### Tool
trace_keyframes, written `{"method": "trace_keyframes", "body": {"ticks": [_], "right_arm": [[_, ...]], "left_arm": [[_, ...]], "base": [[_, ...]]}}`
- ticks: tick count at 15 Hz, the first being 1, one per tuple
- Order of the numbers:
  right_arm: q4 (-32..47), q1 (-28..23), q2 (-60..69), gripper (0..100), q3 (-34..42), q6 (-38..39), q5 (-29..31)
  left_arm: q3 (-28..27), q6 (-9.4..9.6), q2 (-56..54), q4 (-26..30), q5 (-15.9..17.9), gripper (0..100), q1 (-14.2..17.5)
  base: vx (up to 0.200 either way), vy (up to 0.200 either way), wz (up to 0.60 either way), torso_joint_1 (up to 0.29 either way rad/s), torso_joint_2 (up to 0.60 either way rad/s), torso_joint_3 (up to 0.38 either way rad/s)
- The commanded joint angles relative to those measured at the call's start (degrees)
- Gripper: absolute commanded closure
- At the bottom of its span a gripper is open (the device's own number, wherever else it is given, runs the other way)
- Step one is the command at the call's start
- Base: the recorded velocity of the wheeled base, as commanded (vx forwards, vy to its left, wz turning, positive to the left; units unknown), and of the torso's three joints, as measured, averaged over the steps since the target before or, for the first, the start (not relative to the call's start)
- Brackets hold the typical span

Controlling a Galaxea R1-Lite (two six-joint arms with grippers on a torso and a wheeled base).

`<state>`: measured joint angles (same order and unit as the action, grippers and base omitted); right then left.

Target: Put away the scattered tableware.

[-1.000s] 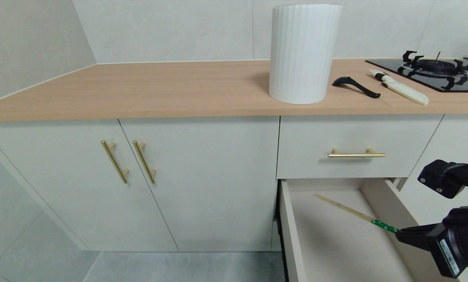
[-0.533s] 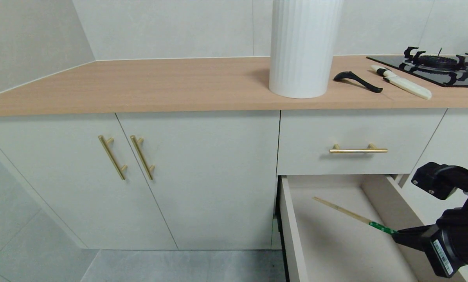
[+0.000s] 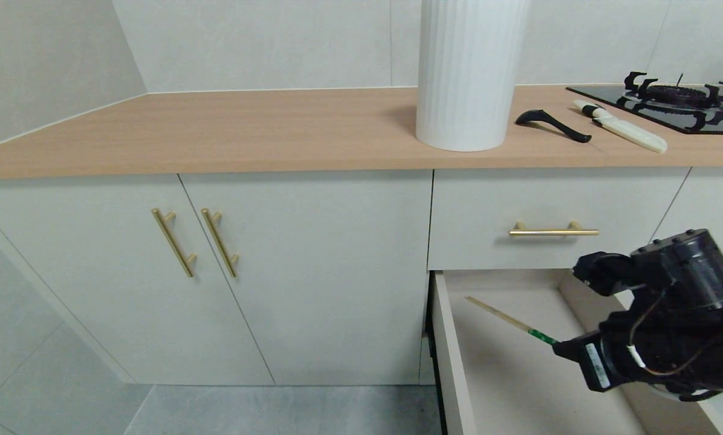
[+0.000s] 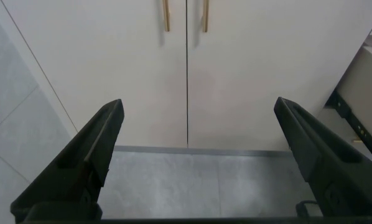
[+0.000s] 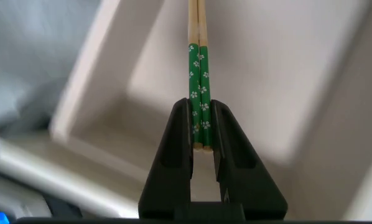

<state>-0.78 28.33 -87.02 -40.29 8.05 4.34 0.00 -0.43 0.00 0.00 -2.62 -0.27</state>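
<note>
Two chopsticks (image 3: 509, 319) over the open drawer (image 3: 451, 362)
Right gripper (image 3: 558, 349) pinches their green ends; left gripper (image 4: 198, 112) has its fingers (image 4: 99, 149) spread wide, facing cabinet doors (image 4: 248, 74).

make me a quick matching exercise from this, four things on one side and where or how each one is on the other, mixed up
1 chopsticks
2 white canister
3 knife
4 left tool

A open, facing cabinet doors
B lying on the countertop beside the stove
C gripped in the right tool above the open drawer
D standing upright on the countertop

Pairs: 1-C, 2-D, 3-B, 4-A
</note>
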Motion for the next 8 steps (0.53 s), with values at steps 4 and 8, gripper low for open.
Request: {"method": "trace_keyframes", "body": {"ticks": [4,8], "right_arm": [[-13.9,0.85,-18.89,100,0.12,8.57,2.96],[-21.72,0.85,-25.4,100,0.04,10.76,7.44]], "left_arm": [[0.0,-0.01,0.0,0.0,-0.02,0,0.0],[0.0,-0.01,0.0,0.0,-0.02,0,0.0]], "base": [[0.0,0.0,0.0,0.0,0.0,0.0],[0.0,0.0,0.0,0.0,0.0,0.0]]}}
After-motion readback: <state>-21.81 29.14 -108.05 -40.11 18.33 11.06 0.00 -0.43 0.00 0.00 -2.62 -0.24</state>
